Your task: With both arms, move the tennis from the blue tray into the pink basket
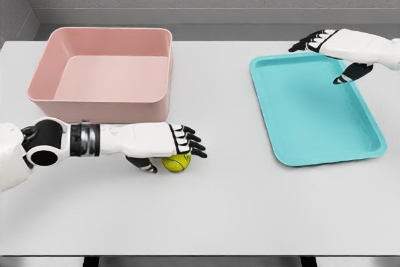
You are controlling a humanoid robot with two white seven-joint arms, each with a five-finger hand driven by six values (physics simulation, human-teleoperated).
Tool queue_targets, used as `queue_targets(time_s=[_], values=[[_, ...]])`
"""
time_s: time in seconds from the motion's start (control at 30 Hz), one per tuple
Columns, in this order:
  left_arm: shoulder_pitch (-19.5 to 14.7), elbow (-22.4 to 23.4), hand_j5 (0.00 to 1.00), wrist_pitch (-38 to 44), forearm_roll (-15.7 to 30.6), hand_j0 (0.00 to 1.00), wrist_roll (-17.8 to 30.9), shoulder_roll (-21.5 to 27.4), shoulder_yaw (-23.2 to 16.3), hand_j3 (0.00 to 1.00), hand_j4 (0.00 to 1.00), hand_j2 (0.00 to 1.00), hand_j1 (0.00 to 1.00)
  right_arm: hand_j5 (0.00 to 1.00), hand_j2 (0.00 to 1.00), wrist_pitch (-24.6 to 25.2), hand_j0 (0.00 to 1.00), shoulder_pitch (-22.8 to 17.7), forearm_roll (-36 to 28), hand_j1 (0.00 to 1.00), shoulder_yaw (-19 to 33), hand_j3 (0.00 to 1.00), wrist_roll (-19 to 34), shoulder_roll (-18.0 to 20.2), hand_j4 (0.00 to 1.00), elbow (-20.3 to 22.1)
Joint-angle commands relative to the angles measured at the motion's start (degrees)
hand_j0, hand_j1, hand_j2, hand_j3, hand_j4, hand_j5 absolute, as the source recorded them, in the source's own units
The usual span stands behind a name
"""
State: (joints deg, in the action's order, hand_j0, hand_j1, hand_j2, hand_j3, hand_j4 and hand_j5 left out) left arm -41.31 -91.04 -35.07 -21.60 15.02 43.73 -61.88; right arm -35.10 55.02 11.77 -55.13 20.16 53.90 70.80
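Here, a fuzzy yellow ball is under the left hand near the smooth, rectangular pink basket; the right hand is held spread over the glossy blue tray.

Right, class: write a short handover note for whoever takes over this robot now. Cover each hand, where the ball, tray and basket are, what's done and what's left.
Left hand: on the table in front of the basket, fingers over the tennis ball; a firm grasp isn't clear.
Right hand: open, holding nothing, above the blue tray's far edge.
Pink basket: nothing in it.
Done: ball is out of the tray.
Left: lift the ball into the basket.
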Motion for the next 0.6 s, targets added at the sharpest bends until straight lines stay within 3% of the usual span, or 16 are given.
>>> queue_targets(time_s=[0.0, 0.57], values=[[0.0, 0.6, 1.0, 0.1, 0.4, 1.0, -0.1, -0.1, -0.1, 1.0, 1.0, 1.0, 1.0, 1.0, 1.0, 0.1, 1.0, 0.0, -0.3, 1.0, 0.1, 1.0, 0.0, 0.1, 1.0, 0.0], [0.1, 1.3, 1.0, 0.1, 0.3, 1.0, -0.2, -0.2, -0.1, 1.0, 1.0, 1.0, 1.0, 1.0, 1.0, 0.1, 1.0, 0.0, -0.3, 1.0, 0.3, 1.0, 0.0, 0.5, 1.0, 0.0]])
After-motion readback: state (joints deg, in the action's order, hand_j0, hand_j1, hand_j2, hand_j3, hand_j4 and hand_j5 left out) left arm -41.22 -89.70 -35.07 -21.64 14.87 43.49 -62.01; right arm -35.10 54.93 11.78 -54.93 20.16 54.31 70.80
